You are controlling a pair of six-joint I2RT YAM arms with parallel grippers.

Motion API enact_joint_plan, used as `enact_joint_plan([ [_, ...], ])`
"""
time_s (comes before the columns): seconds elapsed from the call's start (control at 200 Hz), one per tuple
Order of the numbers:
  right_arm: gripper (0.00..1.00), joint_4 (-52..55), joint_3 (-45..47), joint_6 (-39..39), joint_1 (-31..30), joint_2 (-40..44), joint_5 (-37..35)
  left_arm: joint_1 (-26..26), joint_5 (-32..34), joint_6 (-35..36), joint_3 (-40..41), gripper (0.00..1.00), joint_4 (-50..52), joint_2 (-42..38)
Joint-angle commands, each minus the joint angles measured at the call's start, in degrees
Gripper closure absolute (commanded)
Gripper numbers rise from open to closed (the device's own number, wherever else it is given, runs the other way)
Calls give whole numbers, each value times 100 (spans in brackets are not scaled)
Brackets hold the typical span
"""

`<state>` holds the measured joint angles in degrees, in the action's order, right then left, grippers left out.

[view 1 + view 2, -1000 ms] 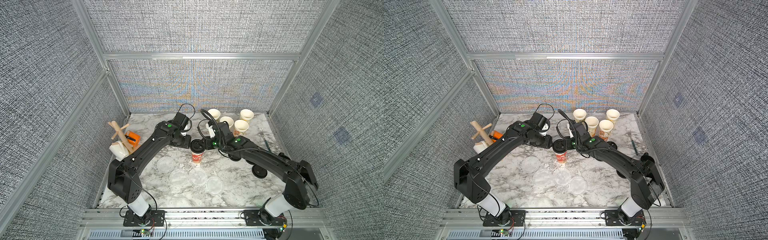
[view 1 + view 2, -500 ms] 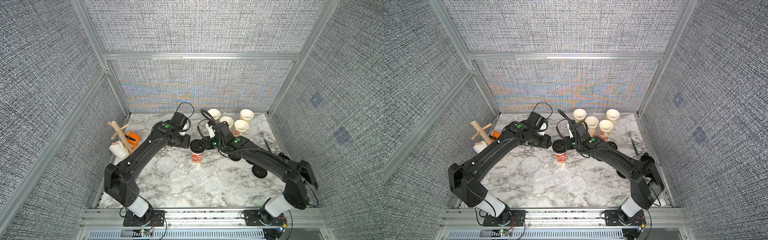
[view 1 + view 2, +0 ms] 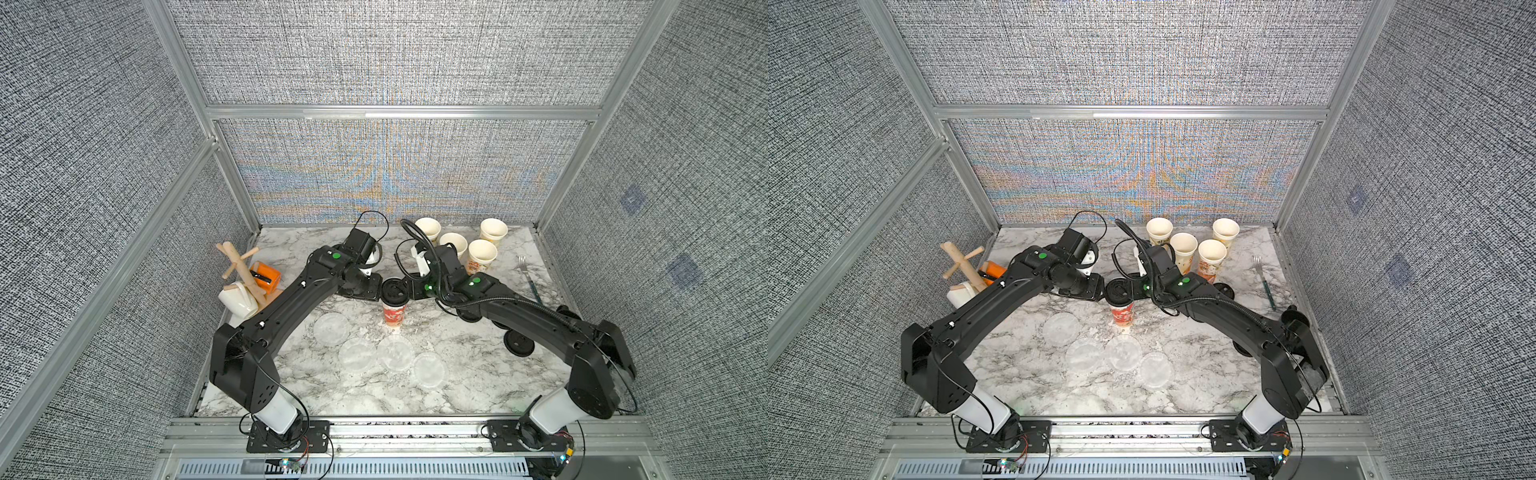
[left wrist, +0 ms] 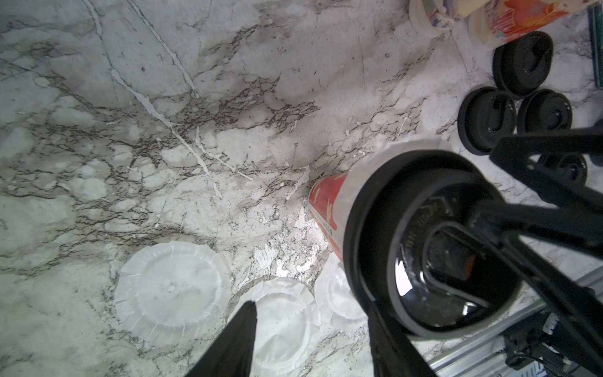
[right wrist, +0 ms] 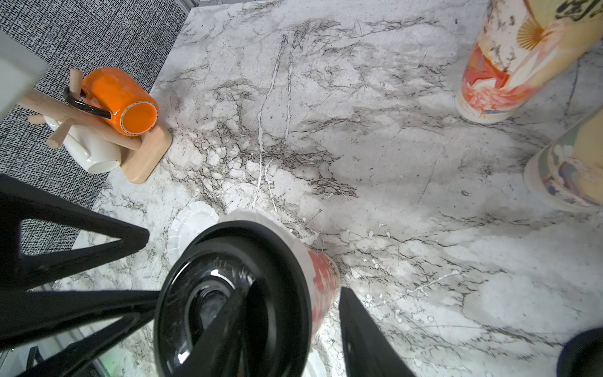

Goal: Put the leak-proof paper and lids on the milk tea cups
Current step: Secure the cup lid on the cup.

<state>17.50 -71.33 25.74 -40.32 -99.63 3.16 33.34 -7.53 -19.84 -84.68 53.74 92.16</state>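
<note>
We take 12 o'clock as the back wall (image 3: pixel 382 174) and 6 o'clock as the front rail (image 3: pixel 399 428). The marble table (image 3: pixel 469 390) is walled at 9, 12 and 3. Only the 6 side is open above the rail.

One lidded cup (image 3: pixel 394 316) stands upright near the middle. From about 5 to 8 o'clock of it, four discs (image 3: pixel 331 328) of leak-proof paper lie flat, close together in an arc. A fifth sheet (image 4: pixel 375 156) shows as a white fringe under the black lid (image 3: pixel 392 289) on that cup. Four open cups (image 3: pixel 482 253) cluster at 1 o'clock by the back wall.

Spare lids (image 3: pixel 519 343) lie at 4 o'clock, partly under the right arm. A fork (image 3: pixel 528 279) lies along the 3 o'clock edge, and a mug tree (image 3: pixel 243 270) stands at the 9 o'clock edge. Bare marble is widest at 5 o'clock, between discs and spare lids, and at 11 o'clock behind the left wrist.

Both arms rise from the rail with elbows outward, forearms converging and wrists tipped down, head to head over the lid. The left gripper (image 3: pixel 366 291) sits at 9 o'clock of the lid. Its jaws are apart with only table and discs between them, and one finger crosses the rim. The right gripper (image 3: pixel 409 288) sits at 3 o'clock, fingers apart astride the rim, one over the lid and one outside the cup wall. We cannot tell whether they pinch it.
</note>
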Motion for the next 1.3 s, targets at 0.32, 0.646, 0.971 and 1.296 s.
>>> enact_joint_plan([
  [0.32,52,1001,146,-104,-30,-63,53,-3,-29,-39,78,43,-196,-21],
  [0.646,52,1032,219,-109,-67,-84,54,-2,199,-142,635,44,-366,172],
  [0.971,52,965,491,157,-287,121,27,-21,538,23,608,44,-457,667],
  [1.296,53,874,630,484,-420,193,-61,-38,887,478,-725,35,-98,1234],
])
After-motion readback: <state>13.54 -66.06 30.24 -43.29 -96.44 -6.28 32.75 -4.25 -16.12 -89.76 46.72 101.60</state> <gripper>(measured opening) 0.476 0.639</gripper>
